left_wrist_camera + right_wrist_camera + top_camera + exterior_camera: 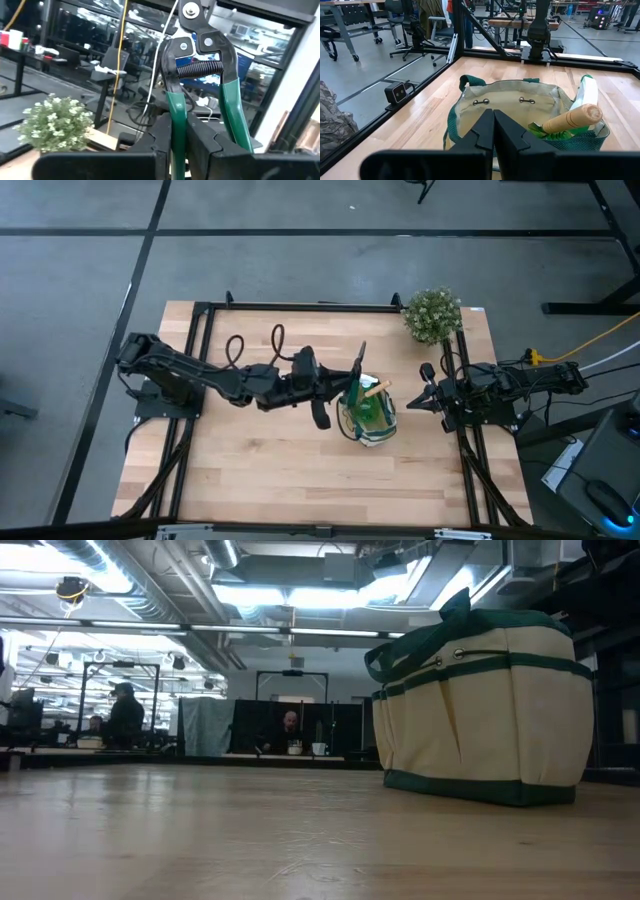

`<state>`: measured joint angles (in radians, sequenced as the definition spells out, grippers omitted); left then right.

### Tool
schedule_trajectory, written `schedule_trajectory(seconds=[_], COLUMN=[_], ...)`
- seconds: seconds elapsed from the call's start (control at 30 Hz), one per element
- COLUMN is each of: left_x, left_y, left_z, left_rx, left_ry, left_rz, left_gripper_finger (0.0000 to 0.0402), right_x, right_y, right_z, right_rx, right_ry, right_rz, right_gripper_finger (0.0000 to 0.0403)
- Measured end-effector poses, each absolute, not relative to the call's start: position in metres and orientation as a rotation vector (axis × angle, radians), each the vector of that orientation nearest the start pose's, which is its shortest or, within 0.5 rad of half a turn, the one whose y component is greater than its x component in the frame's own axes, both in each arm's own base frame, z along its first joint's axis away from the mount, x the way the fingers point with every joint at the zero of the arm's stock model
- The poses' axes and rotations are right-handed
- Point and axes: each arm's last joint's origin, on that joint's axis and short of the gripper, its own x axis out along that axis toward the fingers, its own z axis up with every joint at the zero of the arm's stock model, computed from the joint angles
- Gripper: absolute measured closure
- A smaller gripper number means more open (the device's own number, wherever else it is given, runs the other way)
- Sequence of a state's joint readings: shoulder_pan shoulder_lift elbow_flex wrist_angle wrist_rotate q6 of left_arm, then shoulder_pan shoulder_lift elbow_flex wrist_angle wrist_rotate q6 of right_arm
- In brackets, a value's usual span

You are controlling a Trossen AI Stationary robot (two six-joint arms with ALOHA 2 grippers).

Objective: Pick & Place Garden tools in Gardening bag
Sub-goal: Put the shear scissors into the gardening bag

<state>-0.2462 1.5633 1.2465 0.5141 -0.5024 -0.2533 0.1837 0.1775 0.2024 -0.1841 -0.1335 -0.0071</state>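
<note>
Two tools, trowel [572, 119] & spray bottle [585, 95], already sit in gardening bag [510, 107]; left gripper [345, 388] jaws clamped on pruning shears [200, 80] just beside bag rim, prob. for drop-in; right gripper [412, 406] jaws together, waiting near bag.

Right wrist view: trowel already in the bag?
Yes, the trowel's wooden handle sticks out of the gardening bag beside the spray bottle.

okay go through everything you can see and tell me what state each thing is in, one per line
pruning shears: gripped by one green handle, blades up, above the table beside the bag
left gripper: shut on the shears
right gripper: shut, empty, facing the bag
gardening bag: upright, open
trowel: in the bag, wooden handle sticking out
spray bottle: in the bag
potted plant: upright at the table's far corner
</note>
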Motion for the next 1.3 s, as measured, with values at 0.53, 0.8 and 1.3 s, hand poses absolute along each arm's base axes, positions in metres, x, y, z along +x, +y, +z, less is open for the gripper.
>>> schedule_trajectory(seconds=[0.53, 0.8, 1.3], left_x=[0.378, 0.403, 0.437], left_y=[-0.086, -0.094, -0.066], left_z=[0.333, 0.325, 0.309], left_rx=[-0.244, 0.131, 0.819], left_ry=[-0.153, 0.121, 0.394], left_rz=[0.174, 0.113, 0.175], left_gripper_finger=[0.0373, 0.0373, 0.0359], right_x=[0.096, 0.096, 0.096], right_y=[0.022, 0.022, 0.022], right_z=[0.201, 0.201, 0.201], right_rx=[-0.011, -0.011, -0.011], right_ry=[0.159, 0.159, 0.159], right_rz=[0.317, 0.317, 0.317], right_gripper_finger=[0.0391, 0.0391, 0.0391])
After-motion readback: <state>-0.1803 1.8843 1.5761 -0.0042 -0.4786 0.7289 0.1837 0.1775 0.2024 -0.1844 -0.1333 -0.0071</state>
